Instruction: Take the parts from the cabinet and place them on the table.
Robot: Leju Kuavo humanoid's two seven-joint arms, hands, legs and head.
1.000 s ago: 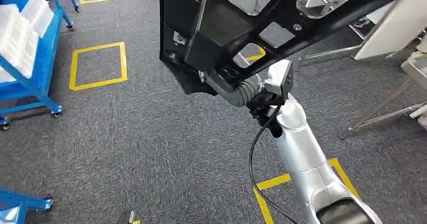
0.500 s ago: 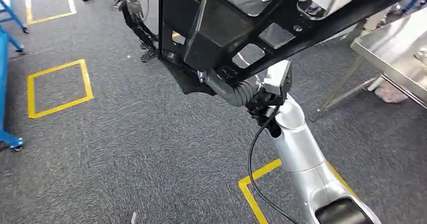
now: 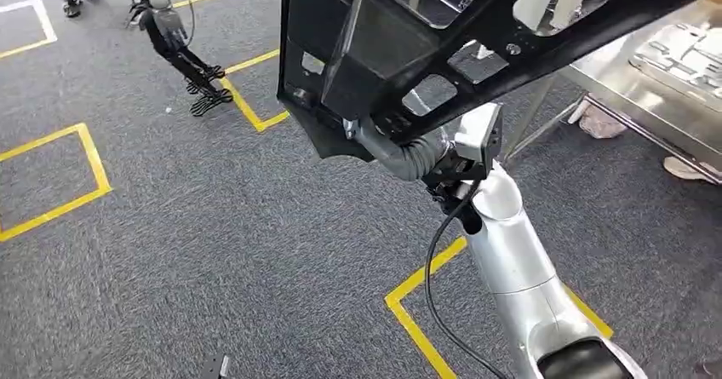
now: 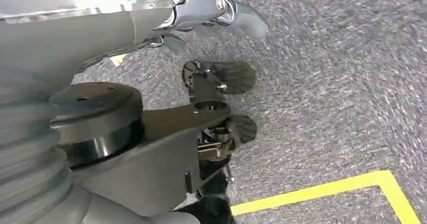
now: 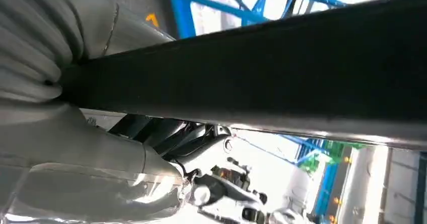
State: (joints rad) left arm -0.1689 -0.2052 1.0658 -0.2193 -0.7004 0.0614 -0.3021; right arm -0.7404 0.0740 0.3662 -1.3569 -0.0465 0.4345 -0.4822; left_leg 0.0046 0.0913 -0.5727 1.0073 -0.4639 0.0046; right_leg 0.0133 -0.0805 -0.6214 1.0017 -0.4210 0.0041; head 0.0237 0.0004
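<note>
Black part [image 3: 400,47] clamped in right robot hand [image 3: 400,151], steel table [image 3: 673,98] edge near; left robot hand [image 4: 201,108] fingers apart

The part [image 3: 400,51] looks like matt black plastic. The arm [image 3: 511,260] is smooth, glossy silver. The floor [image 3: 213,243] is rough grey carpet. The counter [image 3: 647,98], at 2 o'clock, is brushed metal.

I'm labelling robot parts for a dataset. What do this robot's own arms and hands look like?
The right arm is glossy silver with rounded segments, a black cable looped beside it and a small white-edged camera box at the wrist. The right hand has a grey ribbed cover; the left hand has dark fingers.
</note>
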